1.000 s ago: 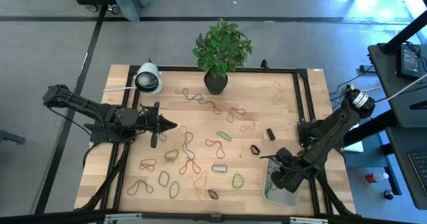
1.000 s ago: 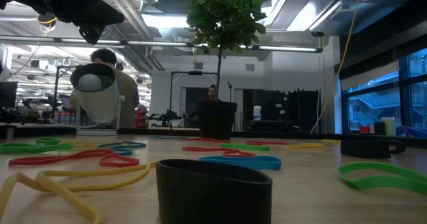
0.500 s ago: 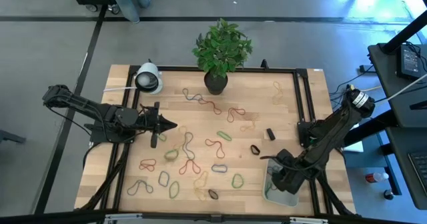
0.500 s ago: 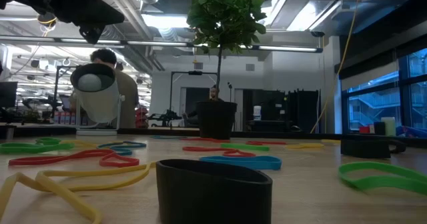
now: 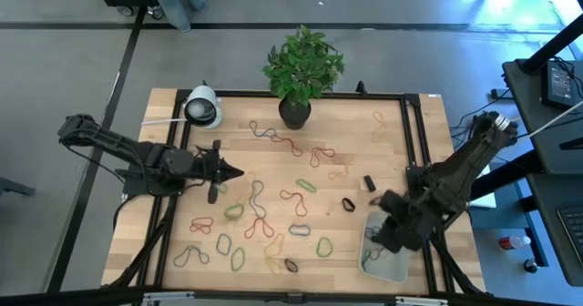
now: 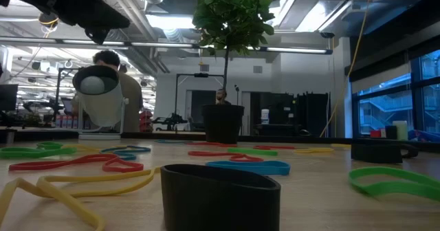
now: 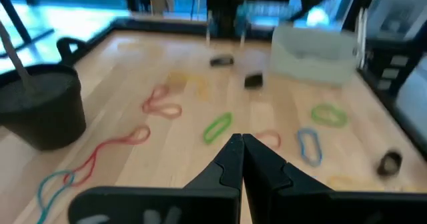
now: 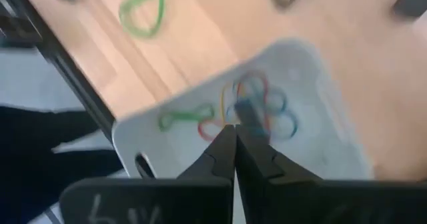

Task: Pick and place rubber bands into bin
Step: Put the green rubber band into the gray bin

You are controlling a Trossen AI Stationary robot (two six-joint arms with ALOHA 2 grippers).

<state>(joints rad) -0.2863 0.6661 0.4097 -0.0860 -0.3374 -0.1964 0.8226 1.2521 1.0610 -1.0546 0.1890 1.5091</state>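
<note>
Many rubber bands (image 5: 264,217) in several colours lie flat and scattered on the wooden table; they also show in the left wrist view (image 7: 217,127). The pale translucent bin (image 5: 390,266) stands at the table's near right corner and holds a few bands (image 8: 257,112), green, red and blue. My right gripper (image 8: 234,129) is shut and empty, raised above the bin; in the high view (image 5: 377,239) its arm covers the bin's far part. My left gripper (image 5: 239,171) is shut and empty above the table's left half, pointing toward the right edge (image 7: 238,141).
A dark plant pot (image 5: 293,113) with a green plant stands at the far edge, and a white round lamp-like object (image 5: 202,107) at the far left. Small black pieces (image 5: 369,182) lie near the bin. A black frame rail (image 5: 412,133) runs along the right side.
My right gripper has risen from the bin and drawn a little toward the table's far right, staying shut. The bands in the bin and on the table lie as before.
</note>
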